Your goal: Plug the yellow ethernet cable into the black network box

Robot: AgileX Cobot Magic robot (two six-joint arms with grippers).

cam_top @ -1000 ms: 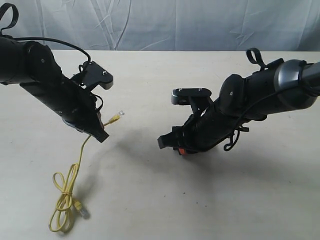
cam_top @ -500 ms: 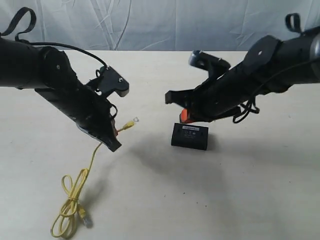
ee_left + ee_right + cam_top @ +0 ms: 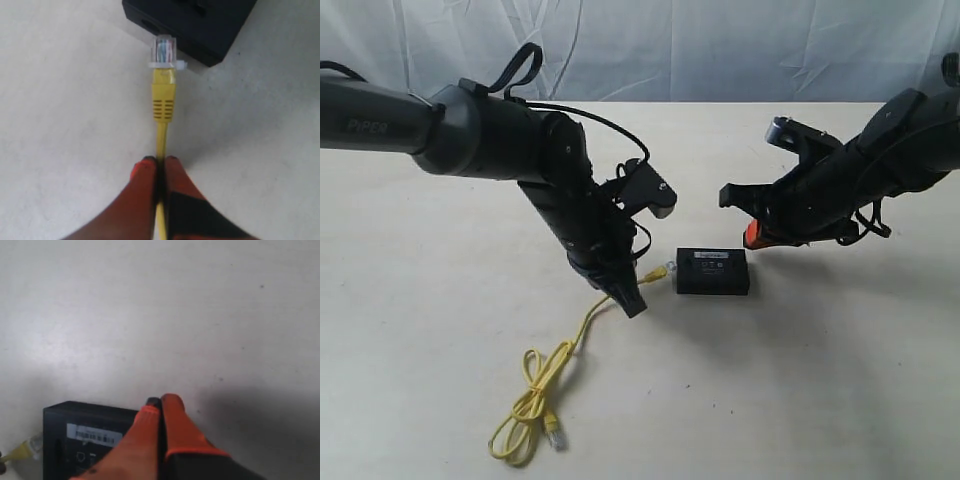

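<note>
The black network box (image 3: 713,271) lies flat on the table, its white label up (image 3: 94,434). My left gripper (image 3: 634,297) is shut on the yellow ethernet cable (image 3: 582,325) a short way behind its clear plug (image 3: 164,49). That plug sits right at the box's port side (image 3: 187,22), touching or nearly so; whether it is inside a port I cannot tell. The cable's other end lies in a loose coil (image 3: 525,415) near the front edge. My right gripper (image 3: 752,236) is shut and empty, hovering just right of the box (image 3: 160,402).
The pale table (image 3: 840,380) carries nothing else. A grey cloth backdrop (image 3: 720,45) hangs along the far edge. Both black arms lean in over the table's middle from either side.
My left gripper has carried the plug rightward and down to the box's side. The right gripper has drawn back to the right. The coil dragged along rightward.
</note>
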